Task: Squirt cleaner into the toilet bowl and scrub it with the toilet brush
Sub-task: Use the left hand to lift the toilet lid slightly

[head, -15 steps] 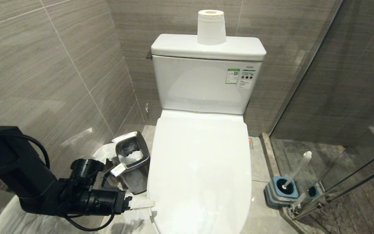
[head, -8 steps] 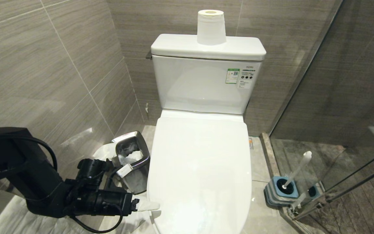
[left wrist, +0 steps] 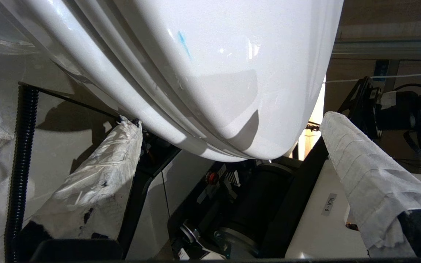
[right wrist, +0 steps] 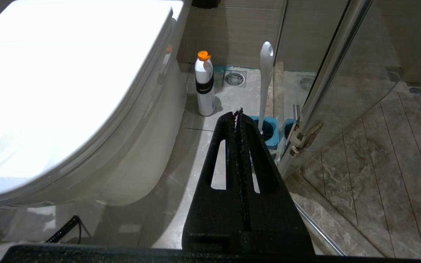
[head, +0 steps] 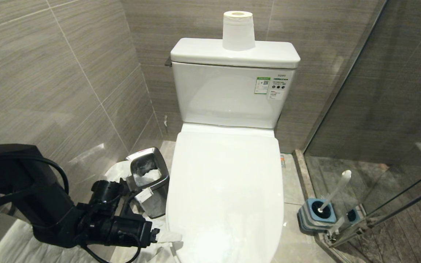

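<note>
The toilet bowl [head: 225, 190] is white and its lid is down, so the inside is hidden. My left gripper [head: 173, 237] is low at the lid's front left edge and open. In the left wrist view its white-wrapped fingers [left wrist: 112, 164] stand wide on either side of the toilet's front rim [left wrist: 214, 73], which bears a thin teal smear [left wrist: 183, 40]. The toilet brush [head: 336, 190] stands in its blue holder [head: 318, 215] by the glass. My right gripper [right wrist: 238, 114] is shut on nothing above the floor, short of the brush [right wrist: 265, 80]. A white bottle with an orange cap [right wrist: 204, 84] stands beside the bowl.
A steel waste bin [head: 148, 179] sits between the tiled wall and the toilet, just behind my left arm. A toilet roll [head: 238, 31] stands on the cistern [head: 269, 54]. The glass shower door [head: 378, 146] closes off the right side. A floor drain [right wrist: 234, 78] lies behind the bottle.
My left arm has slid a little to the right and down, bringing its open fingers up to the toilet's front left edge. The right gripper and the brush have not moved.
</note>
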{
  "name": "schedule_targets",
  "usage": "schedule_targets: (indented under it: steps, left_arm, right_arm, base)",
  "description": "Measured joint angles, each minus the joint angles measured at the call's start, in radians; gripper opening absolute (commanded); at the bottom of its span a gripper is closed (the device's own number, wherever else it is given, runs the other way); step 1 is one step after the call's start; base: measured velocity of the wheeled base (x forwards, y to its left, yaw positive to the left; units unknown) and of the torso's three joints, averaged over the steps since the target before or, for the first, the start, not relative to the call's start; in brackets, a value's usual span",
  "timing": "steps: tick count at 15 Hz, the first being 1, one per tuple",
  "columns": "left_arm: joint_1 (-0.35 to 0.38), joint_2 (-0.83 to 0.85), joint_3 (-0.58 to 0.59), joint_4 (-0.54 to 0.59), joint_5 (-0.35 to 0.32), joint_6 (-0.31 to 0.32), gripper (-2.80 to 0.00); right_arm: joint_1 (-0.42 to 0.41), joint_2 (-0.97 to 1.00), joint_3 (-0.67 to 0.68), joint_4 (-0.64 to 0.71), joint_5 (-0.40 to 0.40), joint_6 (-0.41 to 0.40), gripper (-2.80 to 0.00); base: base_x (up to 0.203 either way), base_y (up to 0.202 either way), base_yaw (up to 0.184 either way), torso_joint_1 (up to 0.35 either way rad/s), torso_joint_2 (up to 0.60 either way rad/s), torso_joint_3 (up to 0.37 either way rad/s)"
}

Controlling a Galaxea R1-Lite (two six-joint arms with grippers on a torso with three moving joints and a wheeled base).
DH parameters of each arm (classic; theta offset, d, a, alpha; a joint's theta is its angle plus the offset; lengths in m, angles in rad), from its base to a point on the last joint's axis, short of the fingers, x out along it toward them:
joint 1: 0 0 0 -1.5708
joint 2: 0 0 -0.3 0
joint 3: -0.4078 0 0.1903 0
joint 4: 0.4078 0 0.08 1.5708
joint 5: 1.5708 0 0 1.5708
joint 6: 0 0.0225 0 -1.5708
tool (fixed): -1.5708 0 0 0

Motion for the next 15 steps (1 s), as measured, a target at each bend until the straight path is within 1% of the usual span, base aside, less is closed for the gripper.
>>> schedule_targets:
  steps: [8, 13, 15]
  left_arm:
    - [0.007, -0.020, -0.003, -0.007, -0.013, -0.025, 0.00]
    - [-0.023, -0.019, -0.002, -0.005, -0.005, -0.013, 0.00]
    - [-0.037, -0.019, -0.001, -0.006, 0.001, 0.007, 0.00]
  right_arm:
    - [0.000, 0.000, 0.000, 0.000, 0.000, 0.000, -2.80]
    - [0.000, 0.000, 0.000, 0.000, 0.000, 0.000, -2.80]
    - [0.000, 0.000, 0.000, 0.000, 0.000, 0.000, -2.80]
  base:
    - [0.000, 0.000, 0.000, 0.000, 0.00, 0.000]
    - [0.000, 0.000, 0.000, 0.000, 0.00, 0.000]
    - [0.000, 0.000, 0.000, 0.000, 0.00, 0.000]
